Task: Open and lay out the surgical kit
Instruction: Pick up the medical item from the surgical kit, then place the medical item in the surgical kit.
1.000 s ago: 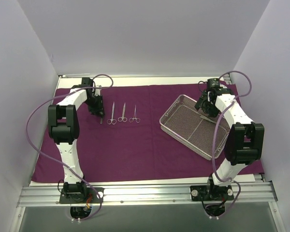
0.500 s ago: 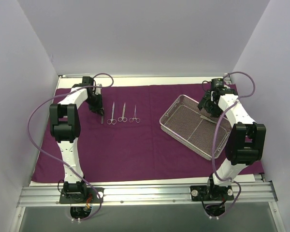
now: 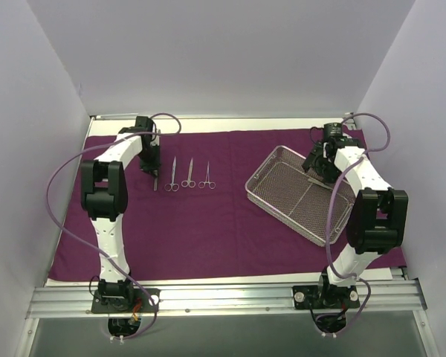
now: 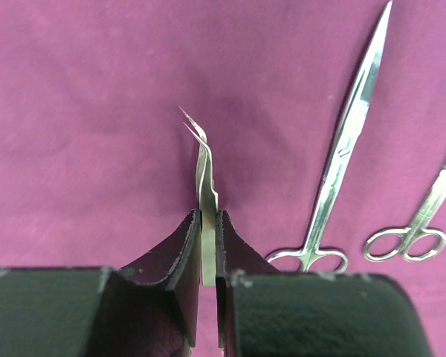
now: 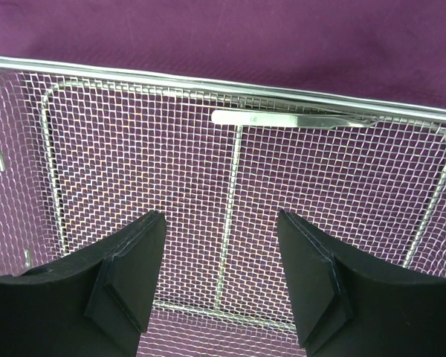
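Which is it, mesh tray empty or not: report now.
Not empty. The right wrist view shows one pair of slim silver tweezers lying inside the mesh tray, along its wall.

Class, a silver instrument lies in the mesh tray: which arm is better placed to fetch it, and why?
Right. The right gripper is open over the mesh tray, with the silver instrument just ahead of it. The left gripper is shut on curved tweezers, far across the cloth.

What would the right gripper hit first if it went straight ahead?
Probably the floor of the wire-mesh tray, short of the tweezers by its far rim; depth is unclear.
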